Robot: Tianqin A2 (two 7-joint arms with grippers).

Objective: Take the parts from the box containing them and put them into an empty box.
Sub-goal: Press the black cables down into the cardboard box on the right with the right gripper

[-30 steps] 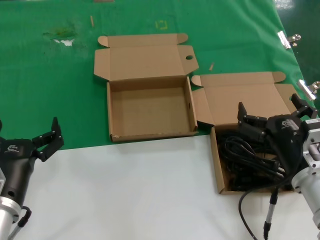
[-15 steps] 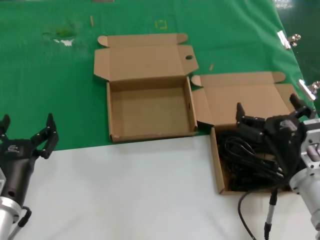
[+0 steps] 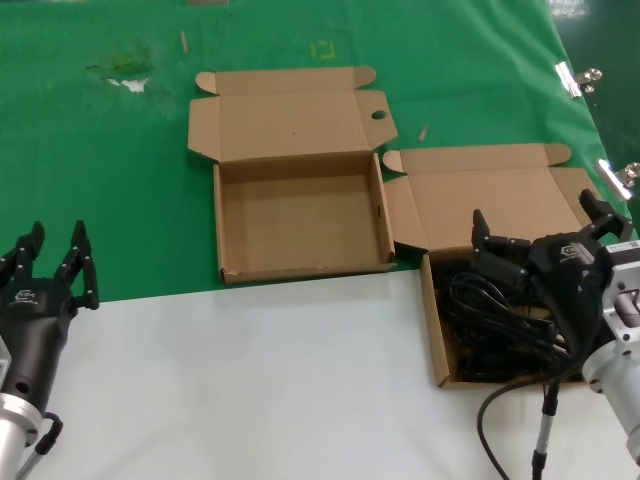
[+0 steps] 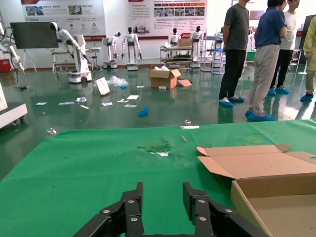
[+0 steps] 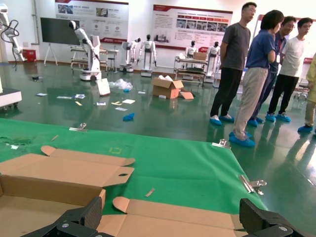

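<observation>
Bench: far part under green cloth, near part bare white. Empty box on green cloth, lid folded back flat, front edge at cloth's border. Box with black cords on white part, to right of empty box and nearer robot, its lid lying back onto cloth. Torn patch in cloth at far left. Metal clips on cloth's right edge.
</observation>
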